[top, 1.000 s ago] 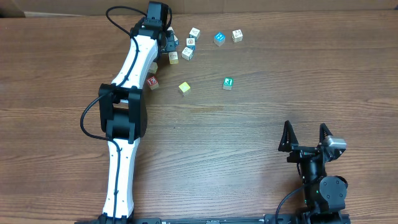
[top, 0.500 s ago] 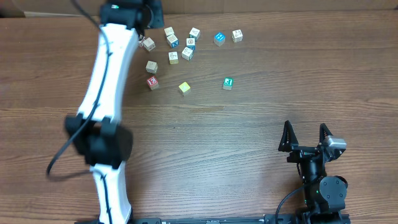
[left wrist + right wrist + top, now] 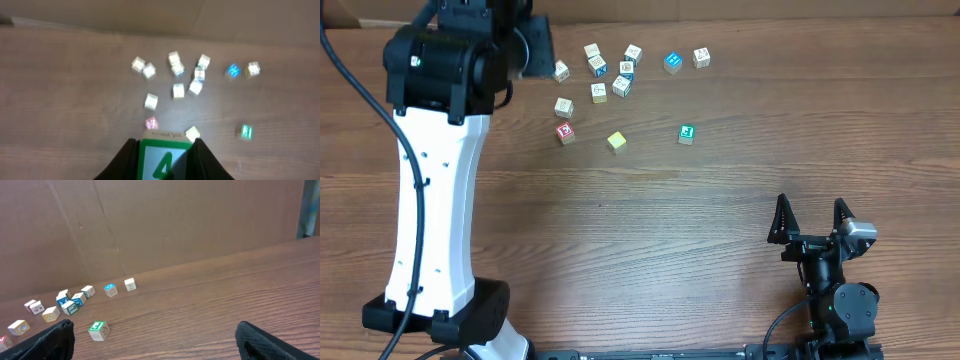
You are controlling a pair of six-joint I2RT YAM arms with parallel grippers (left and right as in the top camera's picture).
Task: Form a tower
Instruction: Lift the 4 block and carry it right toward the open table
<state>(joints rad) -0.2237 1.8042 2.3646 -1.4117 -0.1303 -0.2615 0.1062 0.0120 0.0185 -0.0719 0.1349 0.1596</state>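
Left gripper (image 3: pixel 165 162) clamped on green-faced cube (image 3: pixel 164 161), high above scattered cubes (image 3: pixel 178 90); right gripper (image 3: pixel 812 221) spread wide, holding nothing.

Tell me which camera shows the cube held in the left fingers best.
The left wrist view: the green 4 cube fills the bottom centre, clamped between the two dark fingers and lifted above the table. In the overhead view the arm hides it. The right wrist view shows only loose cubes on the table, not this one.
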